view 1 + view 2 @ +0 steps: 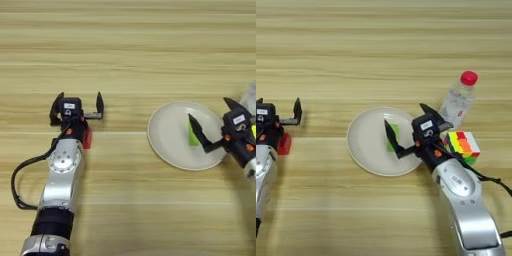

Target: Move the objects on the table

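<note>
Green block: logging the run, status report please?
Right gripper open over plate, straddling green block. Left gripper open, idle beside red block. Nothing blocking.

The right claw [408,125] covers part of the green block [393,138]; the left arm hides most of the red block [87,138].

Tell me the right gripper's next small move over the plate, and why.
Probably lift clear and draw back. The right gripper stands open over the white plate, and the green block lies on the plate beside its finger, seemingly already released.
</note>
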Motion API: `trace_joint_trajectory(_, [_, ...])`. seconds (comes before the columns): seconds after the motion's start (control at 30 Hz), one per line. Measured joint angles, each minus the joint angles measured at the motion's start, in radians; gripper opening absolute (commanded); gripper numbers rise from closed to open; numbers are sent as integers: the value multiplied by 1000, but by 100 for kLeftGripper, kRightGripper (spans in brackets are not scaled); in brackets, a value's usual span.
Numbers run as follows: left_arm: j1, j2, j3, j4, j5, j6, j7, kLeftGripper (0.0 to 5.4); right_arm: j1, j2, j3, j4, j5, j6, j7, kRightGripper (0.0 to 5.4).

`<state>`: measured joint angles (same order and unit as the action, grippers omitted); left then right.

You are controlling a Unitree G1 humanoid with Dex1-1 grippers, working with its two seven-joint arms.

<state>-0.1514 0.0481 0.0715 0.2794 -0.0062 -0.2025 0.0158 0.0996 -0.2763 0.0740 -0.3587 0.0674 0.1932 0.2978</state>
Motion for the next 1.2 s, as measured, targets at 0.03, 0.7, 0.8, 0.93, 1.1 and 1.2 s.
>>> trace_joint_trajectory(0.03, [0, -1, 0, -3, 0, 0, 1, 540, -5, 1, 5, 1, 0, 15, 0, 537])
trace_joint_trajectory(0.7, [19, -19, -17, -53, 2, 3, 16, 540, -11, 19, 77, 55, -7, 124, 10, 537])
trace_joint_trajectory(0.8, [20, -19, -18, -53, 2, 4, 17, 540, -13, 20, 76, 81, -6, 126, 10, 537])
trace_joint_trajectory(0.93, [20, -19, -19, -53, 3, 7, 20, 540, -18, 29, 75, 131, -5, 127, 13, 537])
trace_joint_trajectory(1.1, [20, -19, -19, -53, 3, 7, 20, 540, -53, 41, 55, 199, -5, 122, 10, 537])
trace_joint_trajectory(1.2, [20, -19, -20, -53, 3, 8, 20, 540, -59, 48, 55, 222, -6, 120, 10, 537])
